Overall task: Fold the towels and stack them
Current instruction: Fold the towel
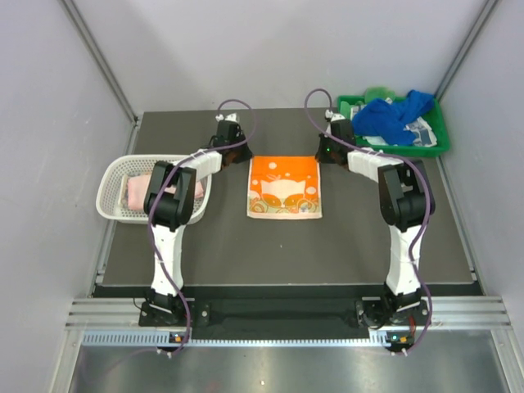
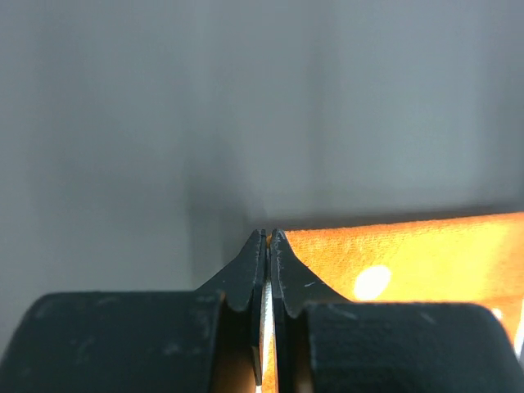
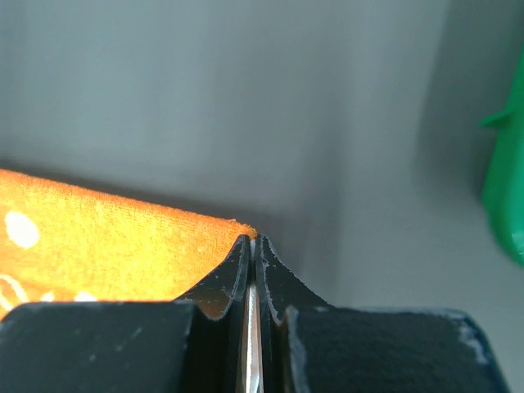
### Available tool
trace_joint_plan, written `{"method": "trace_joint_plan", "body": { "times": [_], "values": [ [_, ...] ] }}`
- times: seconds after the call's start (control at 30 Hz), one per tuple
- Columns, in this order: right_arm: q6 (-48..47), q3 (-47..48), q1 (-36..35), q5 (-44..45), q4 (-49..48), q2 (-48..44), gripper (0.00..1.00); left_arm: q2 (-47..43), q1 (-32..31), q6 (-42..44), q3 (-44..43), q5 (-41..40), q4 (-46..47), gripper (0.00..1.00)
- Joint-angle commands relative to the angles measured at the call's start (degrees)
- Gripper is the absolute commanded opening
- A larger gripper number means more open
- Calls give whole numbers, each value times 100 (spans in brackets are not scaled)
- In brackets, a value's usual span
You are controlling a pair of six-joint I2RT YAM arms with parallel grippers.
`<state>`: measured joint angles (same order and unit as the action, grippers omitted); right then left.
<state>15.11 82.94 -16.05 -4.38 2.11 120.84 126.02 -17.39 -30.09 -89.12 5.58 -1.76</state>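
At 9 o'clock on the table (image 1: pixel 246 254) we see the white basket (image 1: pixel 111 173) w/ a pink towel (image 1: pixel 136 193) inside. L gripper (image 1: pixel 244 155) has its fingers pressed together, pinching the far-left corner of the orange towel (image 1: pixel 284 190), approx 11 o'clock of the cloth. That towel lies flat mid-table. R gripper (image 1: pixel 322 155) is likewise closed tight, nipping the far-right corner at 1 o'clock. At 2 o'clock the green tray (image 1: pixel 443 141) holds a crumpled blue towel (image 1: pixel 391 115).

A flat towel (image 1: pixel 284 187) lies mid-table, with a basket (image 1: pixel 106 196) holding a folded towel (image 1: pixel 136 193) to its left and a tray (image 1: pixel 443 141) of bunched towels (image 1: pixel 391 117) at the far right.
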Motion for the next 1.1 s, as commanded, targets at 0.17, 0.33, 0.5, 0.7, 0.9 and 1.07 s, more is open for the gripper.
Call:
{"method": "trace_joint_plan", "body": {
  "times": [0.17,0.33,0.5,0.7,0.9,1.07],
  "values": [
    [62,-199,102,-45,-852,-754,0,-376,95,-76,220,399,1336,0],
    [141,-724,102,-89,-1063,-1132,0,-621,95,-120,571,531,1547,0],
    [281,-1340,94,-151,-1353,-1597,0,-1069,95,-287,1326,610,1880,0],
    [466,-2184,23,-221,-1651,-2125,0,-1667,86,-472,2081,689,2083,0],
    [686,-3071,-38,-274,-1880,-2582,0,-2159,69,-551,2706,725,2074,0],
    [870,-3564,-187,-247,-2039,-2846,0,-2494,7,-648,3409,821,2224,0]
  ]
}}
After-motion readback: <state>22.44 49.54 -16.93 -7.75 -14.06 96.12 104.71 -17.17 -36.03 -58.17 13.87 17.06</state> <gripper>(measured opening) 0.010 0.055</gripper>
